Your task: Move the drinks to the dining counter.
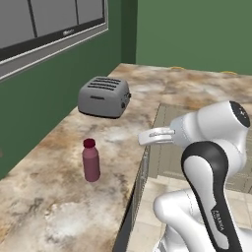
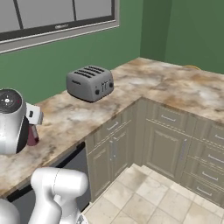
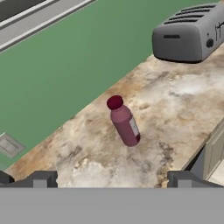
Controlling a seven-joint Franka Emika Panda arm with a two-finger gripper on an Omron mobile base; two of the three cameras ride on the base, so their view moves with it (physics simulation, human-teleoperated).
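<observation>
Drink, dark red bottle: small, cylindrical, narrowing to a rounded red cap; smooth matt body with a pale label patch on one side, seen in the hand view. It stood upright on the marbled counter, about midway between the wall and the front edge and well apart from the toaster.

Counter: beige-and-brown stone, mottled with pale cloudy patches, running round a corner; beige panelled cabinet fronts with silver handles stood below it.

Toaster: grey metal, four slots, rounded corners, dark knobs on one end, set further back near the green wall.

Gripper: the two dark finger tips stood wide apart at the bottom of the hand view, with nothing between them. The bottle lay ahead of them and roughly centred, not touching either.

Step in hand, as judged: approach to the first pick, with no grasp made yet. The next move would call for lowering the hand toward the bottle so that the fingers straddle its body below the cap, then closing. The bottle was narrow and tall, so a glancing contact might tip it.
</observation>
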